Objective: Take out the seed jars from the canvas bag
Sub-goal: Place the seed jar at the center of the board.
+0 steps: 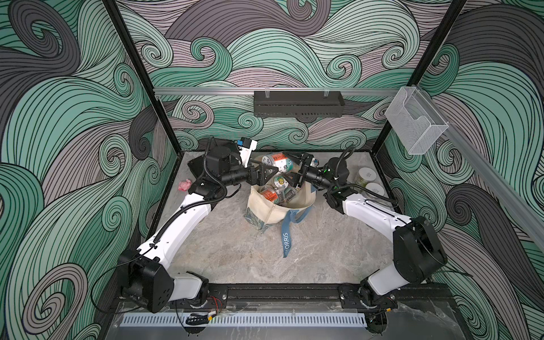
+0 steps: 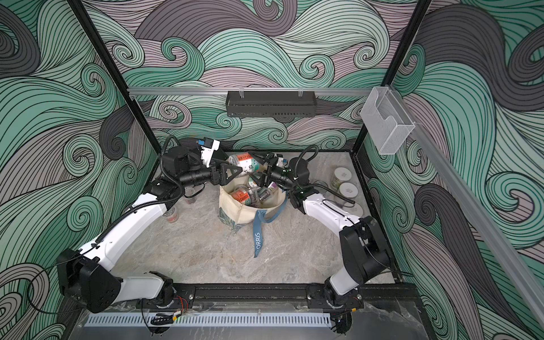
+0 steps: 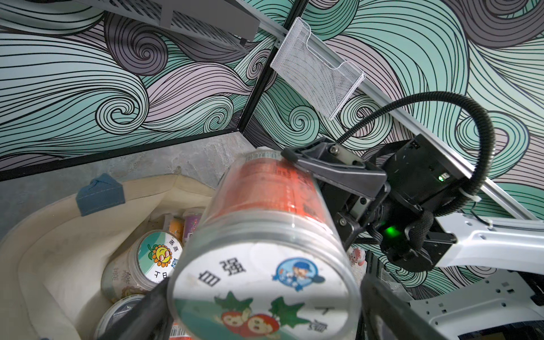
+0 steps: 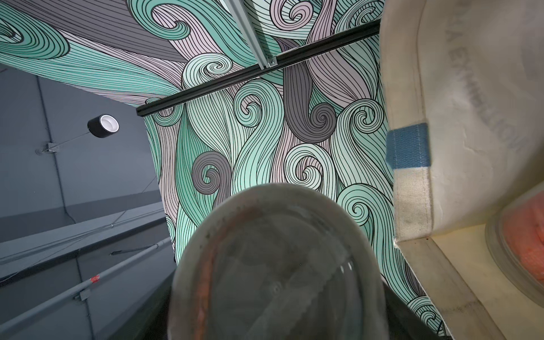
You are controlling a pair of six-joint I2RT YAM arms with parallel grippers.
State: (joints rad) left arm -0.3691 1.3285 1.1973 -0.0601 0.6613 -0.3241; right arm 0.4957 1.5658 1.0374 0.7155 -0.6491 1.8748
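**One jar bridged between both arms, over the bag**

I have a clear cylindrical jar with an orange label and cartoon-sticker lid (image 1: 276,162) lying sideways in the air above the mouth of the cream canvas bag with blue-grey straps (image 1: 270,212). My right gripper (image 1: 295,167) clamps its base end. My left gripper (image 1: 266,172) stands wide around the lid end, and I cannot tell whether it presses yet.

I judge the jar light, rigid and slick-walled, so I'd grip across the body rather than the lid rim. More jars (image 1: 272,194) sit inside the soft, slumping bag.

The grey marbled tabletop (image 1: 235,259) is flat and hard. White-lidded jars (image 1: 366,173) stand by its right edge. Swirl-patterned walls (image 1: 294,59) close in on three sides.
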